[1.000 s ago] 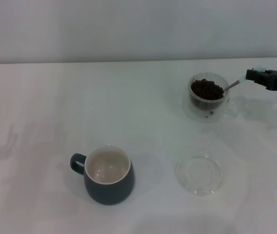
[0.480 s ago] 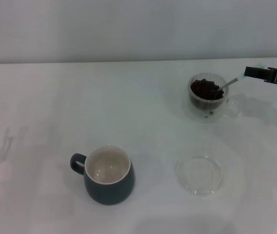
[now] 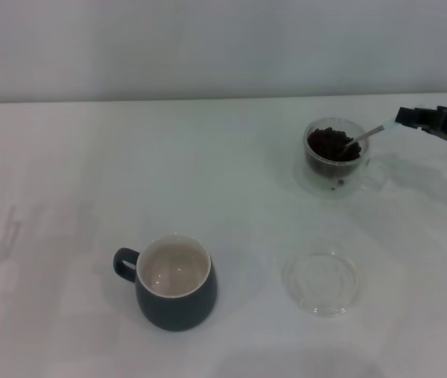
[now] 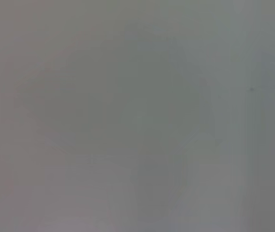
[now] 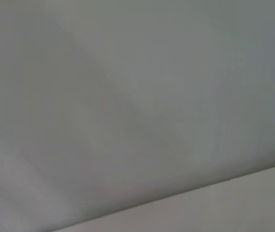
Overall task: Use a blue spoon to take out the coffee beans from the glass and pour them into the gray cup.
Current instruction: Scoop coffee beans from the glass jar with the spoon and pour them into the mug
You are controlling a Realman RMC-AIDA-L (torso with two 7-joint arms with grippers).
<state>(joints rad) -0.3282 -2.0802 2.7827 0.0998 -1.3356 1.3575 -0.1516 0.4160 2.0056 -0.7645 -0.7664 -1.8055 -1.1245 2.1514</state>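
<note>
Jaws of the right gripper (image 3: pixel 406 118) clamped on the pale handle end of the blue spoon (image 3: pixel 369 134), far right. Left arm out of sight. Left to right: gray cup (image 3: pixel 175 282) near front, glass saucer (image 3: pixel 321 282), glass (image 3: pixel 335 157) with coffee beans (image 3: pixel 332 144). Spoon slanting down-left, bowl among beans; gray cup well off leftward and nearer.

Right gripper (image 3: pixel 403 118) cut off by head view's right edge; arm out of sight. Fingers' grip on blue spoon (image 3: pixel 369 134) handle too small to judge. Spoon bowl buried in coffee beans (image 3: pixel 332 144) inside glass (image 3: pixel 335 157), not visible. Left gripper out of head view. Left wrist view: blank grey blur, nothing identifiable; right wrist view: grey wall and table's edge.
</note>
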